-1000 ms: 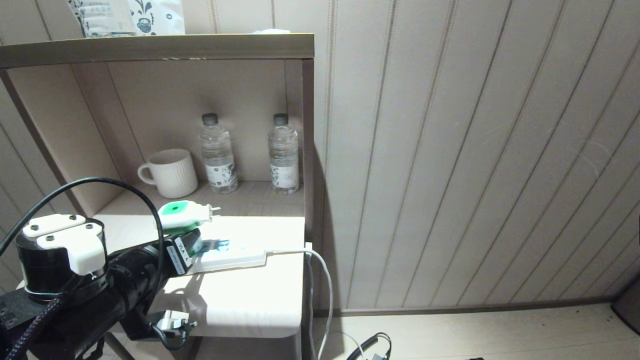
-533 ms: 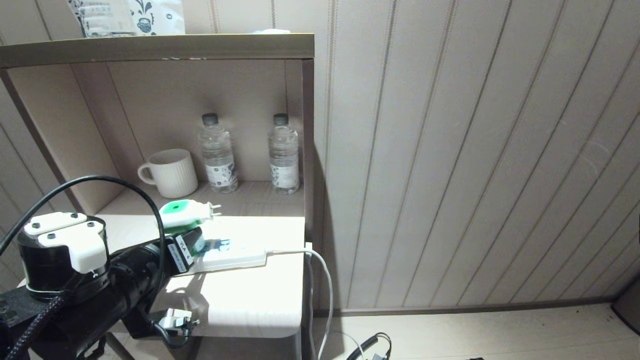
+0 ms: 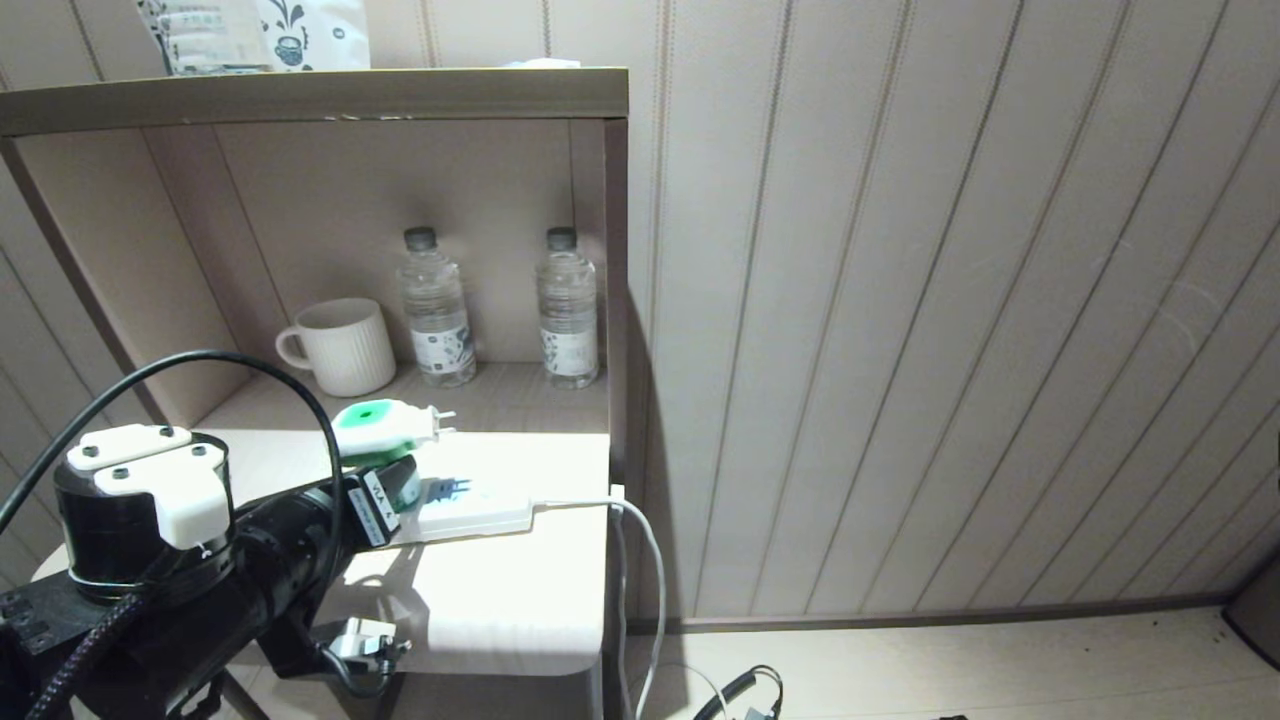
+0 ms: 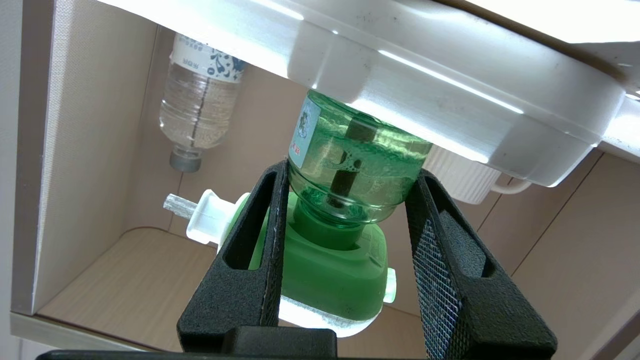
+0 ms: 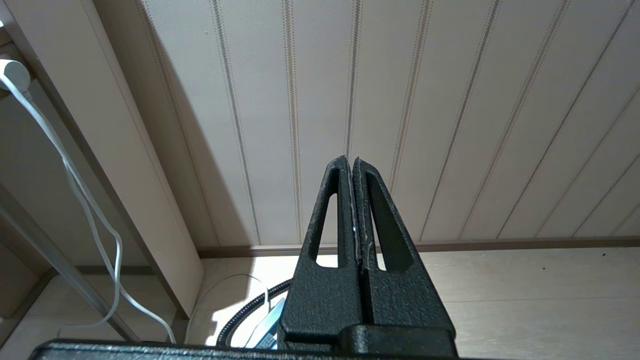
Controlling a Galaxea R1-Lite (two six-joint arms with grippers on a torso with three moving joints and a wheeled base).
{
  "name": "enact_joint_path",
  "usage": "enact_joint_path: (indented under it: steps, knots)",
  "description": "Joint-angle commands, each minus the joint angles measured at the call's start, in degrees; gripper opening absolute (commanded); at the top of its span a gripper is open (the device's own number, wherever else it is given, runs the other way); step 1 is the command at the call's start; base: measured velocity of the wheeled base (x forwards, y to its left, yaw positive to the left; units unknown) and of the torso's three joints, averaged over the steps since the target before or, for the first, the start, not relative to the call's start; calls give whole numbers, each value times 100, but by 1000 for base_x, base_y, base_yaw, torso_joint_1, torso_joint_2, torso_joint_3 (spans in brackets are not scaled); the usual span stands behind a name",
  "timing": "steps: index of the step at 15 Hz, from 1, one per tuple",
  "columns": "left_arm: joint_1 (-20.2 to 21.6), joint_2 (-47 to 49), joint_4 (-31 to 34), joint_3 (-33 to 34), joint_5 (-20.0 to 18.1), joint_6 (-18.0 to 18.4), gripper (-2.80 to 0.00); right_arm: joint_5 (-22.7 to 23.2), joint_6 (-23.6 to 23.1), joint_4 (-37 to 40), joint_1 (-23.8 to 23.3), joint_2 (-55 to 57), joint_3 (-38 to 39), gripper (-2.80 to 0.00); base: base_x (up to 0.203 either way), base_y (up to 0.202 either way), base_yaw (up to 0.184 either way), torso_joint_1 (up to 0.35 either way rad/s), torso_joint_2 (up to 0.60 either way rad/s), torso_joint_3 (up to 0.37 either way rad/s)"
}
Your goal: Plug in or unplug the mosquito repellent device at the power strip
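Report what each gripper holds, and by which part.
Left gripper clamps the mosquito repellent device by its green bottle. Right gripper holds nothing.

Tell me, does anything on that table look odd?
The mosquito repellent device is not plugged in: the left tool holds it by its green bottle above the power strip, prongs bare and pointing sideways. Nothing looks spilled or broken.
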Motion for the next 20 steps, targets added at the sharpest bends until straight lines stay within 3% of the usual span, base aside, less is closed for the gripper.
enact_joint_path:
  steps: [1,20]
  knots:
    - [-5,-4,-20,1,12,83,-280,-2,1,2,2,-1,0,-280,0,0,0,0,0,0]
    - [-5,-251,-43,189,67,91,-280,-2,1,-2,2,3,0,-280,0,0,0,0,0,0]
